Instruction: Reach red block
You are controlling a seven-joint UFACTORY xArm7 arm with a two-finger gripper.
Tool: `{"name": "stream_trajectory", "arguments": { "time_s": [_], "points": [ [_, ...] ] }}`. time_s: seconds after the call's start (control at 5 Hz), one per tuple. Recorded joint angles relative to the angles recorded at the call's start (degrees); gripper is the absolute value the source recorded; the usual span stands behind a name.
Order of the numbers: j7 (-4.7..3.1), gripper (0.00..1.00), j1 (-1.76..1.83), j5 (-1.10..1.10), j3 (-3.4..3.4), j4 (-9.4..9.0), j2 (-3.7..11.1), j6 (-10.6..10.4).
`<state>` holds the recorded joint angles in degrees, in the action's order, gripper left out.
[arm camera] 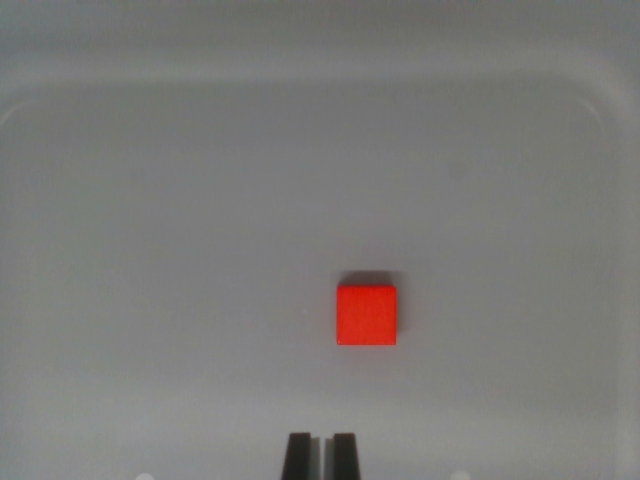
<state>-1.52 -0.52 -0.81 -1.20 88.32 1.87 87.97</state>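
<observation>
A small red block point(366, 315) lies flat on a pale grey tray floor, a little right of centre in the wrist view. My gripper point(321, 445) shows at the bottom edge as two dark fingertips almost touching, with only a thin slit between them and nothing held. The block sits above and slightly toward the wrist view's right of the fingertips, well apart from them.
The grey tray's raised rim point(300, 85) curves along the top and bends down at both upper corners. Bare tray floor surrounds the block on all sides.
</observation>
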Motion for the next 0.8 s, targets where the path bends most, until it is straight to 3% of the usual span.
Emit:
{"name": "stream_trajectory", "arguments": {
  "time_s": [0.8],
  "points": [
    [-0.04, 0.0, -0.09, -0.06, -0.04, -1.38, 0.6, -2.0]
  ]
}}
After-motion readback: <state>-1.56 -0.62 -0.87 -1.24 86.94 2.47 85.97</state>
